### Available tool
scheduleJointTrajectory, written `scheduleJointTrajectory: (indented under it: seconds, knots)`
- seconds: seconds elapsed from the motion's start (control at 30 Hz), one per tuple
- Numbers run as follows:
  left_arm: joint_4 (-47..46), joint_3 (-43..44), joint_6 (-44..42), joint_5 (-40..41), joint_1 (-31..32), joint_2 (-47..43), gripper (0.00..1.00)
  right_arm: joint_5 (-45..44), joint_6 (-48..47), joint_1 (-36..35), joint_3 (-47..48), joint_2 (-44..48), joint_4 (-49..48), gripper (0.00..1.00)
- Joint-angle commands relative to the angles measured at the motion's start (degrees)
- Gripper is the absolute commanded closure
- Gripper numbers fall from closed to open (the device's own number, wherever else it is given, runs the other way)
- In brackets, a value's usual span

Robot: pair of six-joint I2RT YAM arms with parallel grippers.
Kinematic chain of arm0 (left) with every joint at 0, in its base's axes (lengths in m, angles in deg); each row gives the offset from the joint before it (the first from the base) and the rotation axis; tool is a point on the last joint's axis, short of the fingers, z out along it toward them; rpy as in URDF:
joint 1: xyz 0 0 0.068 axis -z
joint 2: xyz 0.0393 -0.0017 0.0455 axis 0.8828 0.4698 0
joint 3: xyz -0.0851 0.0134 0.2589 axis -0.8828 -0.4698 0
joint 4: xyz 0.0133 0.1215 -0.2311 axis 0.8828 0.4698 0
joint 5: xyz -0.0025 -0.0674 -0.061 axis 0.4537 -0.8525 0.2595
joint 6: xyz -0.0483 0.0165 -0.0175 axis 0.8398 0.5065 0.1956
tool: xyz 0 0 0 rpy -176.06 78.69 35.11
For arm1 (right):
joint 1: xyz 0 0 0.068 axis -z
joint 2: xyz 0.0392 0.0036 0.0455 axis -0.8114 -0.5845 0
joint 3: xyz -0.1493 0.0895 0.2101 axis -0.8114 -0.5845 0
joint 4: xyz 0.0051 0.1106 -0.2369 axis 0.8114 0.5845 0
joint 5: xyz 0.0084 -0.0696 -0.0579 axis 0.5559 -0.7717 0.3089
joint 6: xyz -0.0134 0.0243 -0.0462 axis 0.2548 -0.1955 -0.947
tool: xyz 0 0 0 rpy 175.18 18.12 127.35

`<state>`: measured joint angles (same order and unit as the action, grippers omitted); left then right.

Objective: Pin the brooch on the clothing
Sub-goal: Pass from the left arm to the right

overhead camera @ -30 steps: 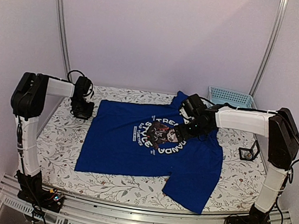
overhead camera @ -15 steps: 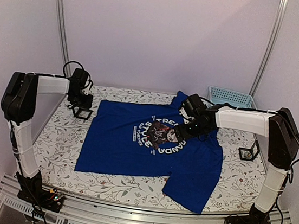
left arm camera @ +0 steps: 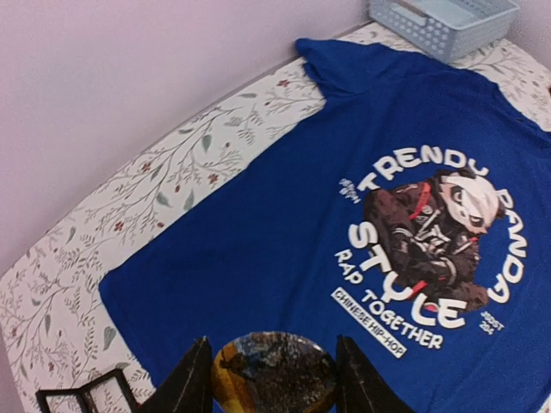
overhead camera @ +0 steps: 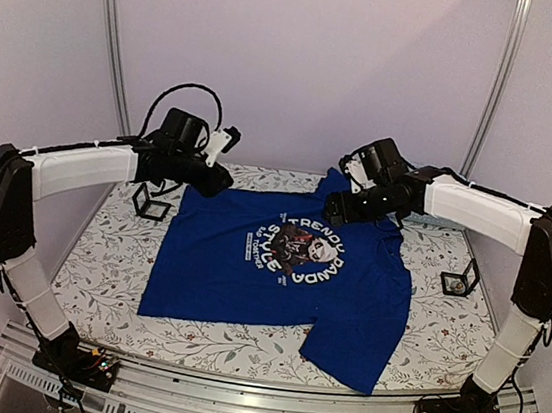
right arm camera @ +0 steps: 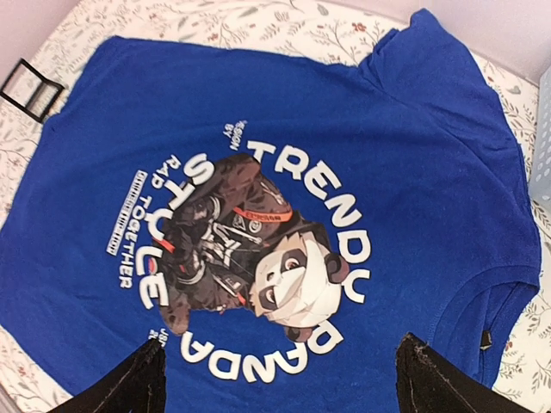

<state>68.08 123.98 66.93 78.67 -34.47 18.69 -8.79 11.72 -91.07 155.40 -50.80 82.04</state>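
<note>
Raised and swung inward since a second ago, the left claw [overhead camera: 219, 181] is held clamped on the round brooch [left arm camera: 274, 372] at the edge of the blue T-shirt [overhead camera: 219, 260], which is spread flat on the worktop [overhead camera: 110, 247]; the right claw [overhead camera: 336, 209] is held wide apart above it, so pinning is judged to come next

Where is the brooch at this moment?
The brooch shows at the bottom of the left wrist view, held in the left hand above the far left corner of the blue T-shirt.

Overhead rear view, both wrist views above shared T-shirt [overhead camera: 236, 282]
</note>
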Motion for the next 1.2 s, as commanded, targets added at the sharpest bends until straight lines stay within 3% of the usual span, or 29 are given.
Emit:
scheduleJointTrajectory:
  seconds: [0.0, 0.33, 0.5, 0.73, 1.17]
  knots:
    - [-3.88, -1.56, -6.81, -6.07, 7.32, -3.24, 0.63, 9.17, 3.98, 1.38, 2.22, 4.39, -0.66, 0.10]
    - [-8.67, -2.71, -14.77, -7.57, 19.33, -4.68, 0.62, 27.53, 11.35, 1.79, -0.39, 7.66, -7.24, 0.17]
    - [-9.79, -2.95, -16.65, -6.13, 21.70, -4.38, 0.62, 36.51, 17.16, 2.21, -5.33, 9.53, -15.49, 0.29]
    - [-10.33, -2.46, -17.44, -3.97, 22.87, -2.89, 0.63, 43.06, 21.29, 2.21, -9.13, 10.13, -22.43, 0.44]
    - [-10.27, -2.00, -18.46, -2.89, 23.31, -1.56, 0.63, 47.57, 23.93, 0.88, -9.31, 6.48, -26.34, 0.55]
